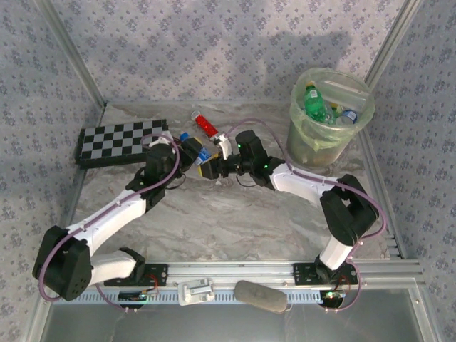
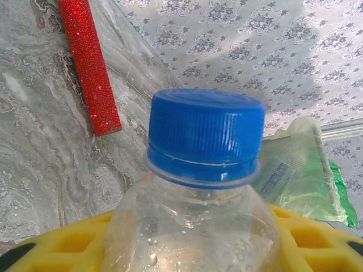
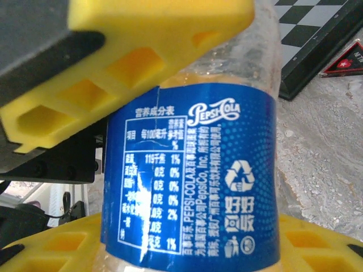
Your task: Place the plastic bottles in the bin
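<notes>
Over the marbled tabletop (image 1: 235,214), mid-table, one blue-capped bottle (image 2: 204,170) is gripped by the left claw (image 2: 193,246). The right claw (image 3: 187,249) flanks its label; I cannot tell if it clamps. Several bottles (image 1: 313,102) lie in the bin (image 1: 303,139); this one remains.

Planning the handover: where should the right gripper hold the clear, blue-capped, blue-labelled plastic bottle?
Probably low on the bottle, around its label, from the side: the other arm's yellow finger crosses the upper part, and the labelled wall is straight.
</notes>
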Tool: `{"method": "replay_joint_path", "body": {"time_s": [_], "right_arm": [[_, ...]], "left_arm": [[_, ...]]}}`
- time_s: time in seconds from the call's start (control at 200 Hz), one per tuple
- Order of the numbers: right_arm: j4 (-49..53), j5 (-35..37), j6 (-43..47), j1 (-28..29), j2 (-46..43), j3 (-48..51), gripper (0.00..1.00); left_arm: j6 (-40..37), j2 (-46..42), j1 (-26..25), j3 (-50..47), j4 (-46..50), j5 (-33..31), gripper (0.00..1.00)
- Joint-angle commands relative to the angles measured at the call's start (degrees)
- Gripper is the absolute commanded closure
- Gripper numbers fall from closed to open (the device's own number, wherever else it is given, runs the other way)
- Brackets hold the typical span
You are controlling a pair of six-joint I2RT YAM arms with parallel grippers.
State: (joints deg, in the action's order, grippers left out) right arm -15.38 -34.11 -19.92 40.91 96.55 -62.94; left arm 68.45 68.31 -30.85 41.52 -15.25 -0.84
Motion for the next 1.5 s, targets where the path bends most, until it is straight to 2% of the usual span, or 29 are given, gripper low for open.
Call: {"method": "replay_joint_path", "body": {"time_s": [0.0,0.15,0.26,0.475,0.595,0.755,0.9,1.039,1.224,1.344,1.494], "right_arm": [[0.30,0.50,1.81,-0.25,-0.59,-1.58,0.51],[4.65,1.83,4.83,-1.68,-2.71,-1.57,0.52],[11.43,3.61,9.29,-3.46,-5.14,-2.49,0.52],[26.95,9.90,18.96,-8.35,-13.03,-6.45,0.52],[36.36,16.89,22.12,-11.59,-17.44,-11.16,0.52],[45.96,27.72,22.55,-16.14,-22.14,-16.34,0.52],[51.07,33.43,21.40,-21.46,-26.58,-18.56,0.52],[53.27,36.77,20.09,-28.14,-28.85,-18.96,0.52],[54.52,43.05,20.67,-36.13,-28.49,-17.43,0.52],[52.20,42.91,19.29,-40.75,-28.13,-16.85,0.51],[50.05,41.11,18.08,-43.89,-27.20,-16.39,0.51]], "left_arm": [[0.81,-0.41,0.48,-0.12,-2.23,1.43,0.33],[-1.75,-2.19,1.42,0.57,1.02,0.33,0.10],[-4.18,-3.89,2.19,1.43,4.35,-1.15,0.00],[-10.02,-5.73,2.81,1.89,9.88,-5.45,0.00],[-12.06,-3.91,2.82,1.86,10.47,-4.86,0.00],[-14.86,1.76,2.82,2.89,8.66,1.76,0.00],[-16.23,8.07,2.74,5.72,8.73,10.09,0.00],[-16.39,12.33,2.38,7.46,8.92,13.60,0.00],[-17.01,13.28,2.07,8.56,9.00,13.33,0.00],[-17.42,13.92,2.03,9.71,9.43,13.31,0.00],[-18.17,14.75,2.02,11.21,10.49,13.60,0.00]]}}
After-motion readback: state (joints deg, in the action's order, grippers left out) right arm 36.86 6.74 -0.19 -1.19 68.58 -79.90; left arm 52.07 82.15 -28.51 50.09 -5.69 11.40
